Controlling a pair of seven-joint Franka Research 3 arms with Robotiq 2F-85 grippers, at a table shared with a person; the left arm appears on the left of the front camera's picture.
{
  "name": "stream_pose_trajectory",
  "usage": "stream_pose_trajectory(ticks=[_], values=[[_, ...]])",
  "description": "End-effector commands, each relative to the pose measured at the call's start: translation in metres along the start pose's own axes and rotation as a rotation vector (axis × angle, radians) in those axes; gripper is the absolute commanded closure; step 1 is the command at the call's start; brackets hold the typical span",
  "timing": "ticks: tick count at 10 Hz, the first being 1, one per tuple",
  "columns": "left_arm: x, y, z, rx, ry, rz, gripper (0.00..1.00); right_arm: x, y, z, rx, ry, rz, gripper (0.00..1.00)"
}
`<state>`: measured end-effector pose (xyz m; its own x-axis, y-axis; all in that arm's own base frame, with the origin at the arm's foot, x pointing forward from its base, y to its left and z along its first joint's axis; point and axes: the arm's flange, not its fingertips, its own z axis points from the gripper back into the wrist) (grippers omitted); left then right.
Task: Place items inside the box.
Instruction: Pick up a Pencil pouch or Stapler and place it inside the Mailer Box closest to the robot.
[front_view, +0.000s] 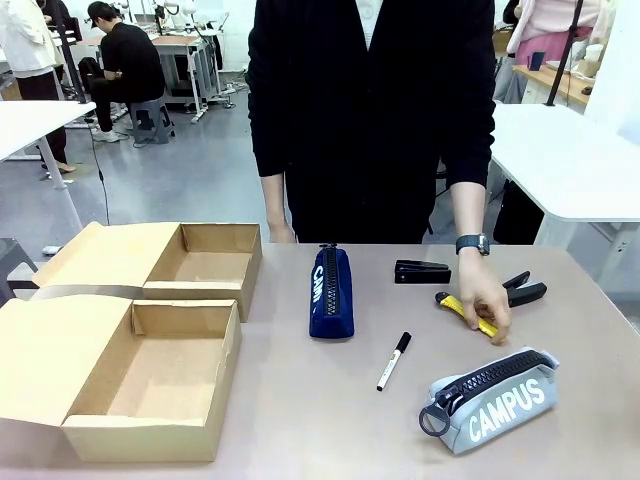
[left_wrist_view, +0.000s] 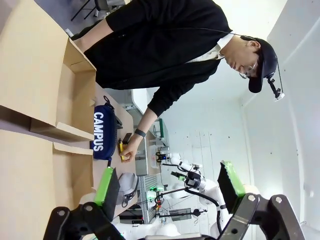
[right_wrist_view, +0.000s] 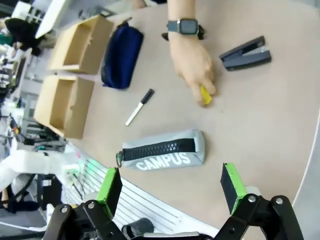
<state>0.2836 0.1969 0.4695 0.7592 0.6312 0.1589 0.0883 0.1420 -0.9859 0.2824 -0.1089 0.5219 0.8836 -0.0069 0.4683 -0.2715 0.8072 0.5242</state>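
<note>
Through the right wrist camera I see my right gripper (right_wrist_view: 170, 186) with its two green-padded fingers spread wide, hanging above the table (front_view: 300, 420) over its right side. My left gripper (left_wrist_view: 169, 185) is spread just as wide in its own wrist view and holds nothing.

Nearest to me on the right lies a grey zip case (front_view: 490, 400) printed "CAMPUS", with its black zip on top. Just beyond it, towards the middle, is a black-and-white marker (front_view: 394, 361) lying at a slant. On my left sit two open cardboard boxes, one behind the other, lids folded out to the left. The nearer box (front_view: 150, 380) is close to my edge of the table.

Farther out in the middle, a navy zip case (front_view: 331, 292) with white letters lies lengthwise, just right of the farther box (front_view: 200, 265). To its right, a person's hand (front_view: 487, 300) with a watch (front_view: 472, 243) on the wrist rests on a yellow-handled tool (front_view: 465, 309). The hand covers much of it, so I cannot say what kind of tool it is. A black stapler (front_view: 421, 271) lies just behind. All the items lie on the table, outside the boxes. The person (front_view: 370, 100), in dark clothes, stands at the far edge.
</note>
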Motion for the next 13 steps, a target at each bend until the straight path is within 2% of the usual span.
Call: stream_pose_trajectory(ticks=[1, 2, 4, 6, 7, 8, 9, 10, 12, 13], values=[[0.001, -0.001, 0.000, -0.017, -0.003, -0.021, 0.00, 0.001, 0.005, 0.001, 0.066, -0.036, 0.146, 0.00], [0.001, -0.001, 0.000, -0.017, -0.003, -0.021, 0.00, 0.002, 0.002, 0.003, 0.101, -0.060, 0.192, 0.00], [0.001, -0.001, 0.000, -0.017, -0.003, -0.021, 0.00, 0.006, -0.002, 0.001, 0.115, -0.032, 0.182, 0.00], [0.001, -0.001, 0.000, -0.017, -0.003, -0.021, 0.00, -0.002, -0.021, 0.021, 0.106, -0.109, 0.172, 0.00], [0.001, -0.001, 0.000, -0.017, -0.003, -0.021, 0.00, -0.008, -0.032, 0.030, 0.094, -0.138, 0.228, 0.00], [0.001, -0.001, 0.000, -0.017, -0.003, -0.021, 0.00, -0.008, -0.034, 0.028, 0.068, -0.128, 0.308, 0.00], [0.001, -0.001, 0.000, -0.017, -0.003, -0.021, 0.00, 0.003, -0.029, 0.009, 0.013, -0.042, 0.445, 0.00], [0.001, -0.001, 0.000, -0.017, -0.003, -0.021, 0.00, 0.026, -0.023, -0.027, -0.114, 0.128, 0.574, 0.00], [0.001, -0.001, 0.000, -0.017, -0.003, -0.021, 0.00, 0.061, -0.014, -0.087, -0.182, 0.290, 0.832, 0.00], [0.001, -0.001, 0.000, -0.017, -0.003, -0.021, 0.00, 0.074, -0.008, -0.113, -0.188, 0.373, 0.908, 0.00]])
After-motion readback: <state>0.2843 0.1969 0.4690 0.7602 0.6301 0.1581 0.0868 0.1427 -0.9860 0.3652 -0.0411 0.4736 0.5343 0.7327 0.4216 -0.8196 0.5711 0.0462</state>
